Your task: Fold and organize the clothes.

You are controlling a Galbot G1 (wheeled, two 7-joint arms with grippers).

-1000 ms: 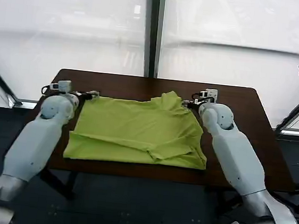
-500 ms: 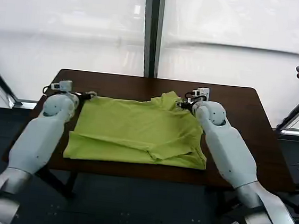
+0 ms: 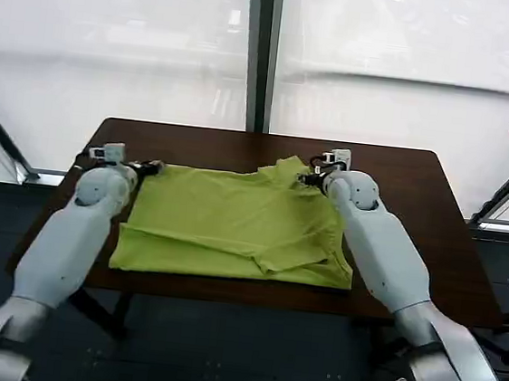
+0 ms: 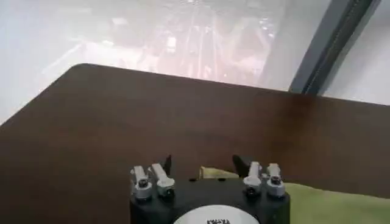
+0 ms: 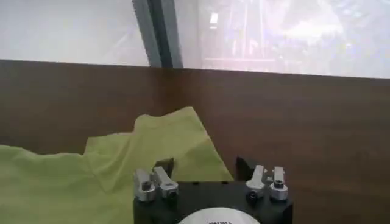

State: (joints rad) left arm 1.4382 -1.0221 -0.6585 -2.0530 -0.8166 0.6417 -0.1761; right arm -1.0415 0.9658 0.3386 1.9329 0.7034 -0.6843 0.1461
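Observation:
The clothes are one lime yellow-green T-shirt [image 3: 233, 220], lying partly folded on the brown table [image 3: 410, 184]. A bunched flap [image 3: 286, 168] stands up at its far right. My left gripper [image 3: 150, 167] sits at the shirt's far left corner. In the left wrist view this gripper [image 4: 203, 164] is open, with the shirt's corner [image 4: 213, 173] lying between its fingers near their base. My right gripper [image 3: 312, 172] is at the raised flap. It is also open in the right wrist view [image 5: 205, 164], with the shirt [image 5: 152, 146] spread under and between its fingers.
The shirt's near hem [image 3: 227, 274] lies close to the table's front edge. Bare wood shows along the far strip [image 3: 196, 143] and on the right side. A window with a dark post [image 3: 261, 55] rises behind the table.
My right gripper has shifted a little to the left, toward the raised flap. The left gripper and the shirt look unchanged.

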